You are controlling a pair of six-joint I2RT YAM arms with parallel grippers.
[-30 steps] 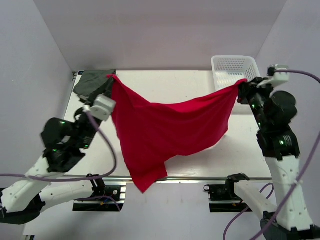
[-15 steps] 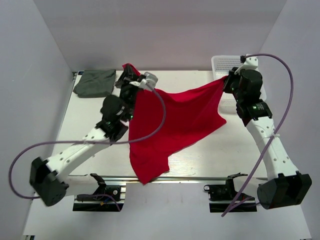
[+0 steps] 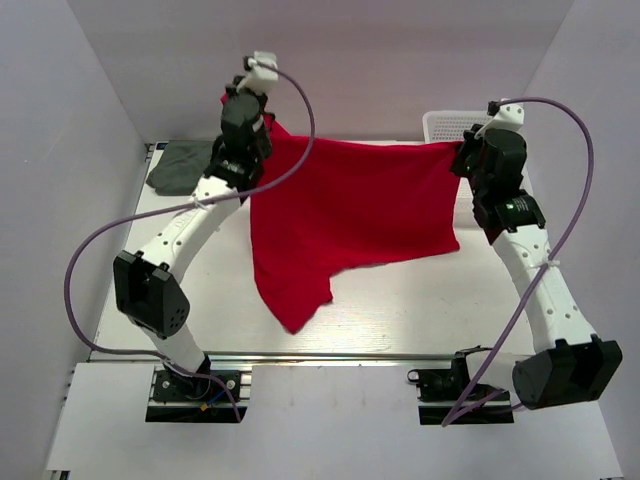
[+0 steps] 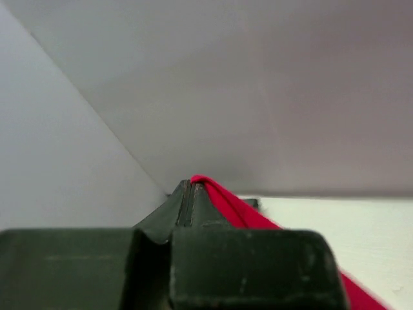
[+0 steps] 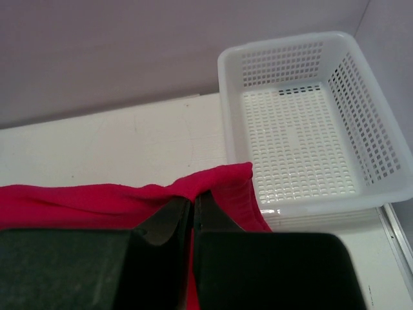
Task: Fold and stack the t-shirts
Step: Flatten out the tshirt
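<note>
one red t-shirt [image 3: 360, 210], one grey-green t-shirt [image 3: 180, 168], one basket [image 3: 447, 126]

the left arm [image 3: 185, 228] and the right arm [image 3: 545, 290] are white tubes with fat black joints and a big black block low down. a thin purple cable [image 3: 68, 285] loops out from each one. the fingers [image 5: 164, 219] are black.

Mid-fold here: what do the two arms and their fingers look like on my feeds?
The left arm and right arm both have white link shells with black joint housings. A purple cable loops along each from wrist to base. The fingers are dark, matte and taper to wedges.
</note>
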